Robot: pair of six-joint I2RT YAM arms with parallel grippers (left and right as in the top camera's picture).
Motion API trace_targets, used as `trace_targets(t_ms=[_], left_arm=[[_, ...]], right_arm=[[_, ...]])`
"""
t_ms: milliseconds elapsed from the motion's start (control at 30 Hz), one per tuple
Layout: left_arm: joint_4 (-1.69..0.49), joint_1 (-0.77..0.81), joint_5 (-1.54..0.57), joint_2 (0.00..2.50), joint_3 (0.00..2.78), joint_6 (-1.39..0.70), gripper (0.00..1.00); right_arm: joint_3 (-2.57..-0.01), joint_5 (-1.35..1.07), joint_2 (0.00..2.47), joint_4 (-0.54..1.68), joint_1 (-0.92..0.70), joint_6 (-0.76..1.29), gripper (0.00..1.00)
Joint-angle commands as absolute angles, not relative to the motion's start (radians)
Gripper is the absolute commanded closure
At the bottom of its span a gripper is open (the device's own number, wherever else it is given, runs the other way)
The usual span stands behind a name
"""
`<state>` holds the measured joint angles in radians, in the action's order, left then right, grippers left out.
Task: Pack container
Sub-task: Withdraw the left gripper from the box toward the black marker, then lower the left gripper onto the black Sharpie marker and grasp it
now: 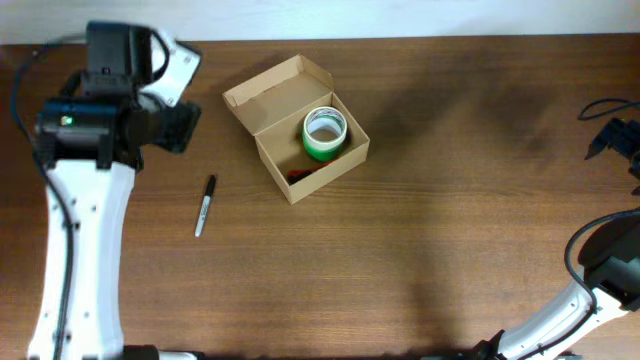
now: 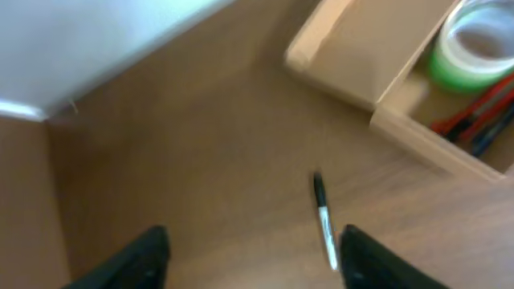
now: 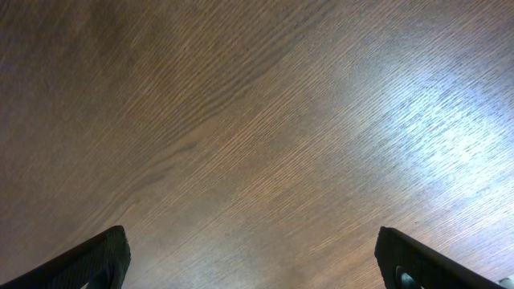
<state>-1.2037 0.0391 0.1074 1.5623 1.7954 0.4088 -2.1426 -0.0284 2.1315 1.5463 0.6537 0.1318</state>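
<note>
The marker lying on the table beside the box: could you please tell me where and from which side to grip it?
Grip the marker at mid-barrel, coming straight down from above with the open left gripper, closing across its thin width. It lies flat on the table with bare wood either side, apart from the container.

No readable text, labels or numbers anywhere. Box (image 1: 275, 95) faces plain. Marker (image 1: 205, 208) barrel too small and blurred to tell any print.
</note>
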Motion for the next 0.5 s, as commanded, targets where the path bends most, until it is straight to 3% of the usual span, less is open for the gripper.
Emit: trace_targets(t_ms=[0,467], left_arm=[[-1.176,-0.040,-0.006,1.579,1.627,0.389,0.29],[-1.145,-0.104,-0.087,1.852,1.509,0.382,0.34]], right_arm=[[-2.138,-0.038,2.133,1.547,0.653,0.136,0.01],[-2.138,-0.038,2.133,1.547,0.653,0.136,0.01]])
